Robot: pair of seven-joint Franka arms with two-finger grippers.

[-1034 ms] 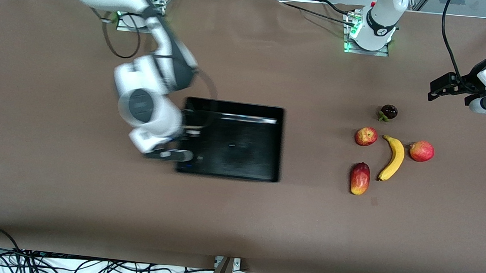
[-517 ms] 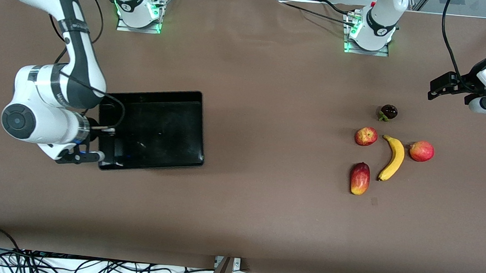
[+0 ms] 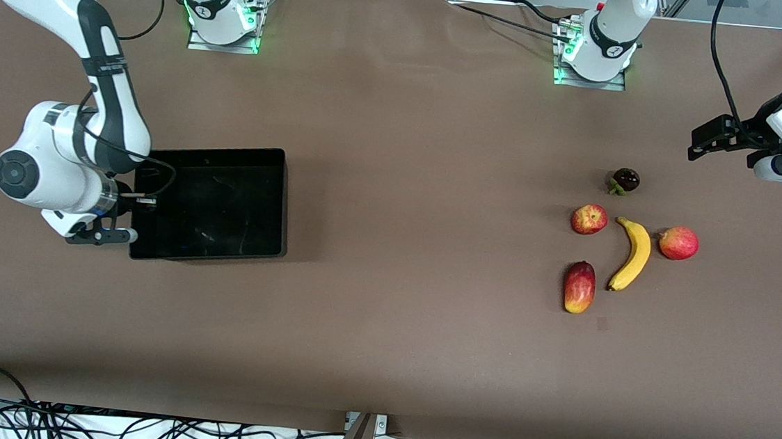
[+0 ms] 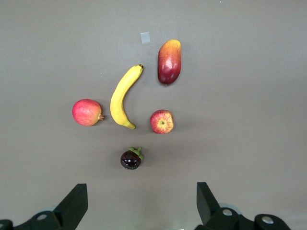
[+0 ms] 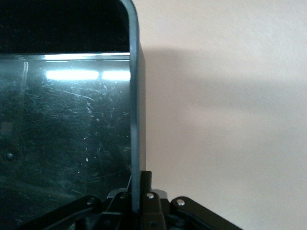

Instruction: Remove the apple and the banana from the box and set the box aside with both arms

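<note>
The black box [image 3: 283, 204] sits on the table at the right arm's end. My right gripper [image 3: 131, 216] is shut on its end wall; the right wrist view shows the fingers [image 5: 146, 184] pinching the thin wall [image 5: 134, 120]. The yellow banana [image 3: 632, 256] and the small red-and-yellow apple [image 3: 588, 219] lie toward the left arm's end. My left gripper [image 3: 703, 143] waits open and empty above the table there. The left wrist view shows the banana [image 4: 122, 98] and the apple [image 4: 162, 121] past its spread fingers [image 4: 74, 206].
Around the banana lie a round red fruit [image 3: 678, 243], a red-yellow mango [image 3: 579, 287] and a dark mangosteen [image 3: 625, 180]. Cables hang along the table's front edge [image 3: 137, 430]. The arm bases [image 3: 589, 54] stand along the table's edge farthest from the camera.
My right gripper has carried the box a long way toward the right arm's end of the table. The left arm and the fruits have not moved.
</note>
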